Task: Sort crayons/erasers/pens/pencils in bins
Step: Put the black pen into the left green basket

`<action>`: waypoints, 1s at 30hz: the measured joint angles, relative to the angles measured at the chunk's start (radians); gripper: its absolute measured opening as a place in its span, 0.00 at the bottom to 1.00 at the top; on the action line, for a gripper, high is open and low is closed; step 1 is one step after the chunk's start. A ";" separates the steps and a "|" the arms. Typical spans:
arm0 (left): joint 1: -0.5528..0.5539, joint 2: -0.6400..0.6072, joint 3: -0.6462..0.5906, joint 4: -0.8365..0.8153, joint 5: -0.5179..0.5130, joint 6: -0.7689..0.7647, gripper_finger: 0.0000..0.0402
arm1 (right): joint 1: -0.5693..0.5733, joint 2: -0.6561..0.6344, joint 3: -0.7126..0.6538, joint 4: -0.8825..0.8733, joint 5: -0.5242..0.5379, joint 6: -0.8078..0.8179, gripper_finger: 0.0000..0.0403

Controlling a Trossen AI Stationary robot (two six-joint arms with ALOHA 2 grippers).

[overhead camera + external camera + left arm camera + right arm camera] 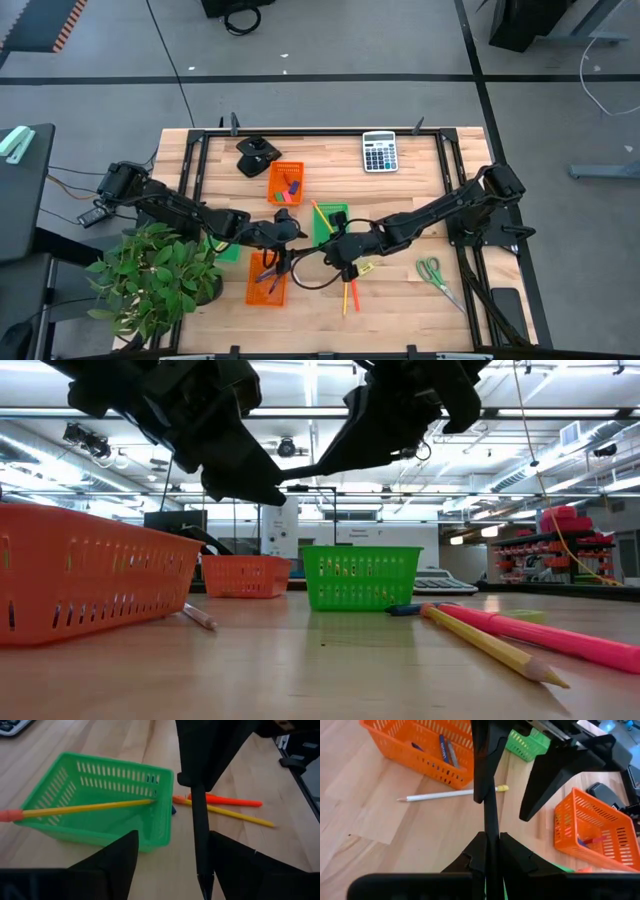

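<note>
Now mid-handover | right gripper (490,851) clamped on dark pen (491,815) above table | left gripper (172,857) fingers spread apart around pen's other end | pen bin: near orange tray (420,745) | risk: early release drops pen, rolling beside white pencil (440,795)

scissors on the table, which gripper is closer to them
Right. The right gripper hangs near mid-table, with a few small items between it and the green-handled scissors toward the right arm's side. The left gripper is farther off, beyond the right gripper.
</note>
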 joint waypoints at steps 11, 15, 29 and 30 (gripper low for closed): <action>0.000 0.000 0.000 -0.011 -0.005 0.007 0.43 | -0.001 0.000 0.000 0.007 0.005 0.004 0.11; -0.001 0.000 0.000 -0.011 -0.009 0.027 0.29 | -0.008 0.000 0.000 0.007 0.006 0.007 0.11; 0.001 0.001 0.000 -0.067 -0.028 0.035 0.11 | -0.045 0.000 0.000 -0.008 -0.008 0.070 0.27; 0.001 0.001 0.000 -0.087 -0.034 0.030 0.11 | -0.045 -0.001 0.000 -0.009 -0.008 0.068 0.29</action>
